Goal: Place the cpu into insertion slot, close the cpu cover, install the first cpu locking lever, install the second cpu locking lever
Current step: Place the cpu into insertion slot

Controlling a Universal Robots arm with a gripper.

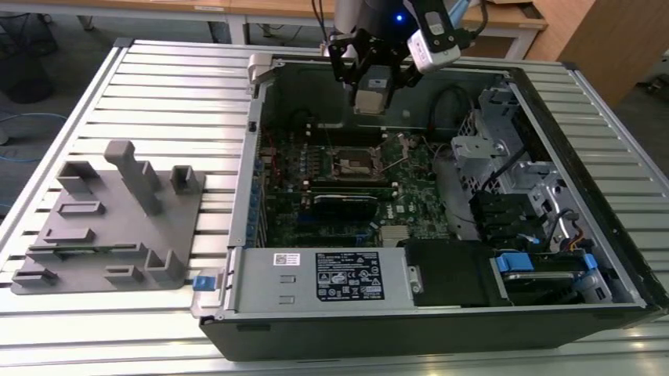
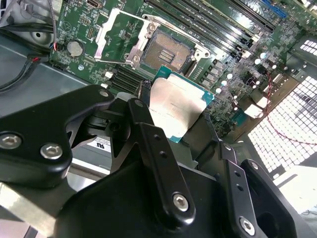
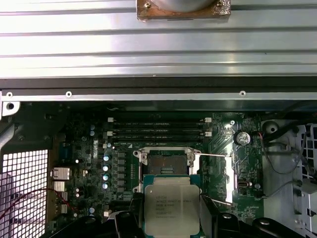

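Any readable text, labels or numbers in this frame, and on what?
White label on the power supply: print too small to read.
Cpu top: faint printed lines, too blurred to read.
Small white sticker in the second wrist view: unreadable.

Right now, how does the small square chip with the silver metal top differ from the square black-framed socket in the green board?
The cpu has a pale silver metal top, while the insertion slot has a dark centre. The cpu is held in the gripper, up off the green circuit board. The insertion slot sits fixed in that board, uncovered and empty. Both are square.
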